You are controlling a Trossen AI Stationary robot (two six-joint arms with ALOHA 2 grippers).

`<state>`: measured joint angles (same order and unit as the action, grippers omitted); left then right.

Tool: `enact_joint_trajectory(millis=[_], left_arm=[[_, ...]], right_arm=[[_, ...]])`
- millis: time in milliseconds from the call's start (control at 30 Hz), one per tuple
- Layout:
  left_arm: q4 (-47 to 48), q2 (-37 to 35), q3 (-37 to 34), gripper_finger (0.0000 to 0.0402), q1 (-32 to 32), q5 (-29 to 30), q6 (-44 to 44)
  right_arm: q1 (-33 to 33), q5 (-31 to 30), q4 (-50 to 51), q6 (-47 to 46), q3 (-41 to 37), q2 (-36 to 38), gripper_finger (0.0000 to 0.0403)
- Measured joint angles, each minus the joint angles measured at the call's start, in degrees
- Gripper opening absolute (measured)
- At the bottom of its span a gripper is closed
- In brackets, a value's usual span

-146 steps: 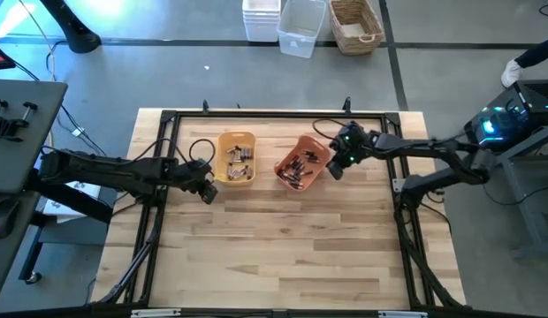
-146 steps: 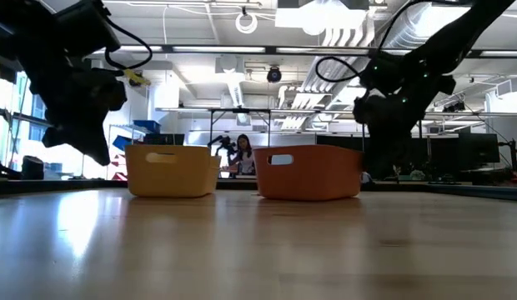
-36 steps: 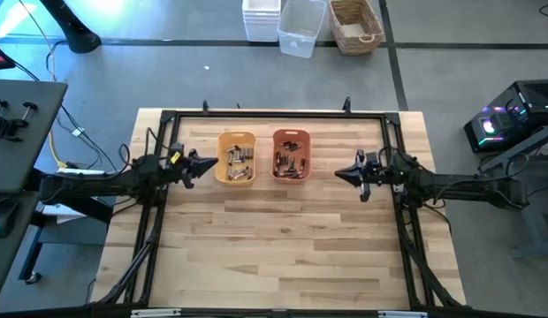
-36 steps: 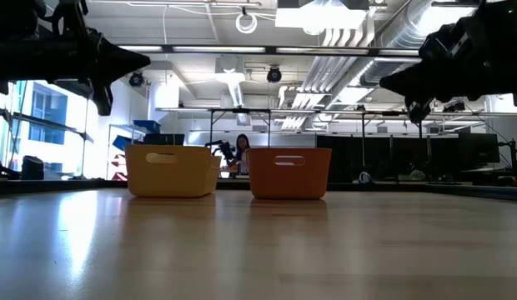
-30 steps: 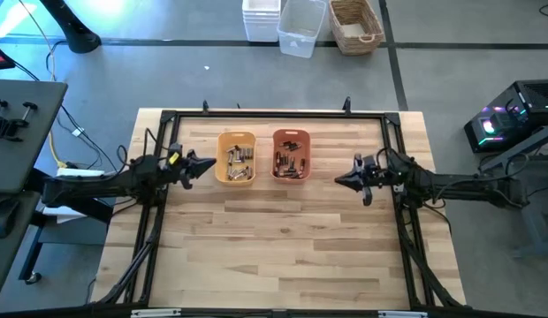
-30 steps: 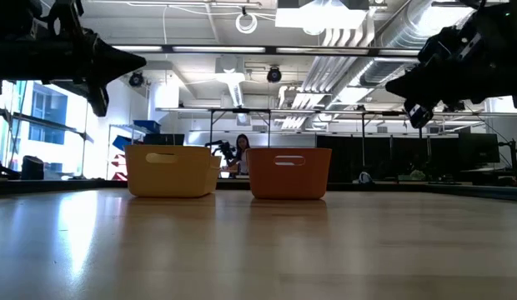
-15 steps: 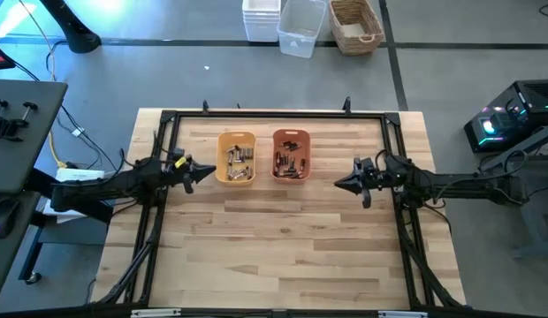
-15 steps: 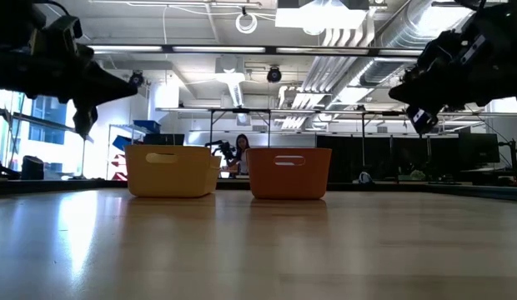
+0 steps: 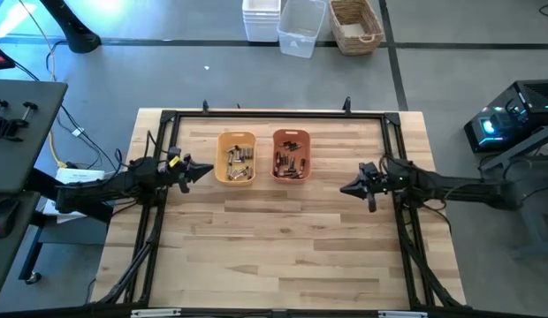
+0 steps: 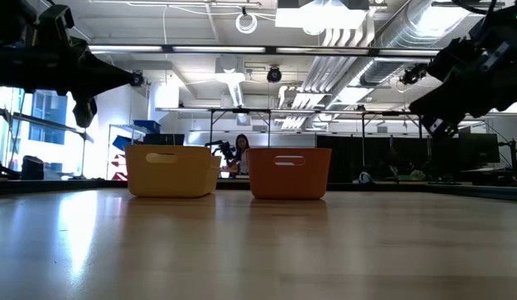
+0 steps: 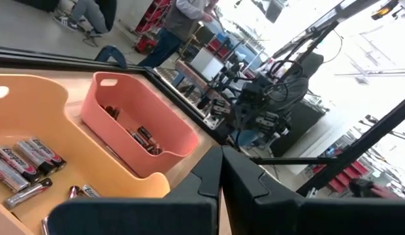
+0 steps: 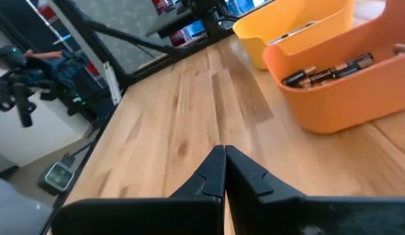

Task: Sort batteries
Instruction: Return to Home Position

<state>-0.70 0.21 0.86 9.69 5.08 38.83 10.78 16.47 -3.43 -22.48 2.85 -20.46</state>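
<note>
**A:** So, where do the batteries (image 9: pixel 237 164) lie?

**B:** Dark ones are in the orange bin (image 9: pixel 292 136), pale ones in the yellow bin (image 9: pixel 236 136) just beside it. They lie at mixed angles, with no common long axis.

**A:** And the grippers?

**B:** The left gripper (image 9: pixel 201 170) hangs on the far side of the yellow bin from the orange bin, pointing at it. The right gripper (image 9: pixel 346 188) is on the orange bin's other side, farther off. Both have their fingers (image 11: pixel 204 177) pressed together on nothing.

**A:** Which arm is nearer the cells?

**B:** The left. I judge the sorting done, so the coming move is a retreat away from the orange bin, with no grasp needed.

**A:** Any writing?

**B:** The pale cells carry printed labels in the left wrist view, and they read "Energizer".
</note>
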Motion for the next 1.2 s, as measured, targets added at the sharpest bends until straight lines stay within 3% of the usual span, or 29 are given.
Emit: enact_joint_trajectory(millis=[100, 300, 467, 833, 1033, 1200], left_arm=[[0.0, 0.0, 0.0, 0.0, 0.0, 0.0, 0.0], [-0.1, 0.4, 0.0, 0.0, 0.0, 0.1, 0.0], [-0.3, 0.9, 0.0, 0.0, 0.0, 0.1, 0.0], [-0.1, 1.8, 0.0, 0.0, 0.0, 0.1, 0.0], [-0.1, 1.8, 0.0, 0.0, 0.0, 0.0, 0.0], [-0.1, 1.8, -0.1, 0.0, 0.0, 0.0, 0.0]], right_arm=[[-1.1, 0.0, 6.6, 0.0, 0.0, 7.9, 0.0], [-1.9, 0.2, 6.6, 0.0, 0.0, 20.5, 0.0], [-2.8, 0.5, -2.1, 0.1, -2.4, 20.5, 0.0], [-3.4, -1.4, 0.2, 0.0, -2.3, 20.5, 0.0], [-3.3, -7.2, 1.0, 9.3, -2.3, 20.5, 0.0], [-5.2, -14.7, 2.3, 23.5, -2.3, 20.5, 0.0]])
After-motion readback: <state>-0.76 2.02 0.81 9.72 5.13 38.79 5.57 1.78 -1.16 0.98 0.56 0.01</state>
